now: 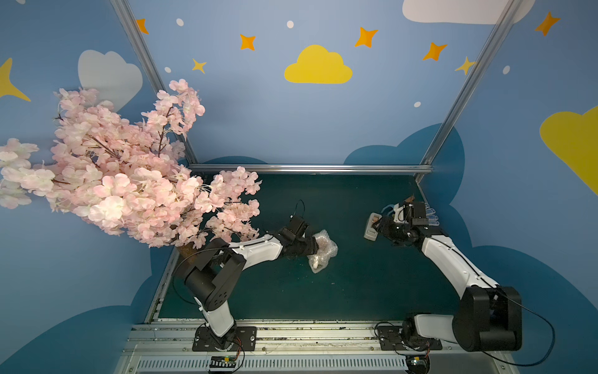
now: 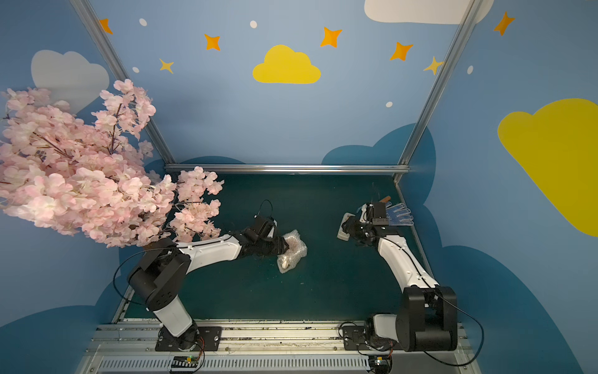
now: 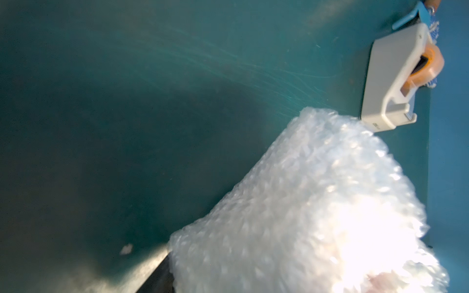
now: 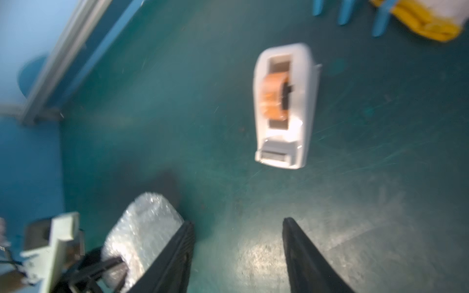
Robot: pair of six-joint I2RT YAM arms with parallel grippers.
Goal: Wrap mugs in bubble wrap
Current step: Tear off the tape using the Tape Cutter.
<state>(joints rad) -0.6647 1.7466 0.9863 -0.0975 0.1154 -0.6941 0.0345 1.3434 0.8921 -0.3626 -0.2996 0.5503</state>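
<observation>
The bubble wrap (image 1: 323,249) (image 2: 293,247) is bunched into a bundle on the green table, in both top views. A small white bit of the mug (image 1: 315,266) (image 2: 284,265) pokes out of its near end. The rest of the mug is hidden by the wrap. My left gripper (image 1: 314,248) is part open at the bundle's left side. In the left wrist view the bubble wrap (image 3: 317,215) fills the space at the jaws. My right gripper (image 4: 237,222) (image 1: 379,226) hangs open and holds nothing, over bare table just short of the beige tape dispenser (image 4: 284,106).
The tape dispenser (image 1: 372,230) (image 3: 396,76) stands at the right, with blue-dotted gloves (image 2: 399,213) behind it by the right wall. A pink blossom branch (image 1: 129,181) overhangs the left side above my left arm. A metal frame rail (image 1: 310,168) borders the back.
</observation>
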